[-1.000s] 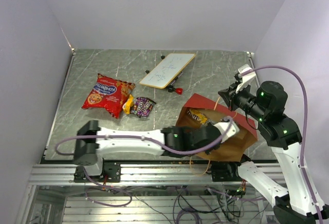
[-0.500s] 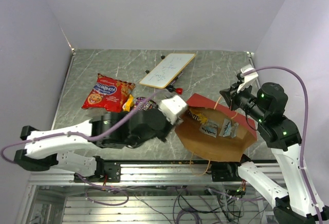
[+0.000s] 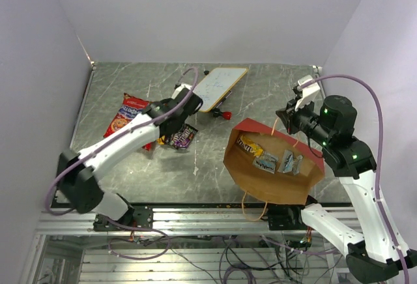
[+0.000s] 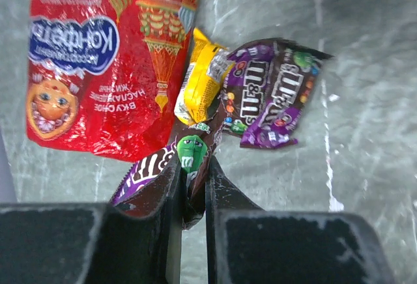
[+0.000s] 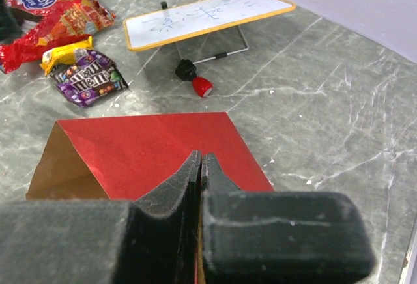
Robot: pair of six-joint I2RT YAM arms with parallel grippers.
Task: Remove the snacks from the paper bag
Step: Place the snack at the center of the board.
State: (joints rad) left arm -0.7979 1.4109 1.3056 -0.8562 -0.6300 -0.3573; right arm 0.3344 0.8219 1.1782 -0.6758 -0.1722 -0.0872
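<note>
The paper bag (image 3: 242, 169) lies open at the right, red outside (image 5: 156, 147), brown inside. A yellow-brown packet (image 3: 249, 145) and two light blue packets (image 3: 266, 162) lie in it. My right gripper (image 5: 201, 160) is shut on the bag's tan cord handle at its far rim (image 3: 287, 118). My left gripper (image 4: 193, 167) is shut on a dark brown candy packet (image 4: 188, 150) with a green figure, right at the near edge of the snack pile. That pile holds the red chip bag (image 4: 91, 56), a yellow packet (image 4: 202, 82) and two purple packets (image 4: 270, 95).
A white board with scribbles (image 3: 214, 88) stands at the back centre, a red-and-black marker (image 3: 223, 114) just in front of it. Side walls close in the table on the left and right. My left arm (image 3: 117, 144) stretches diagonally across the left half.
My left arm came out of the paper bag and swung left and back to the snack pile, carrying the dark brown packet. The right gripper kept its hold on the handle.
</note>
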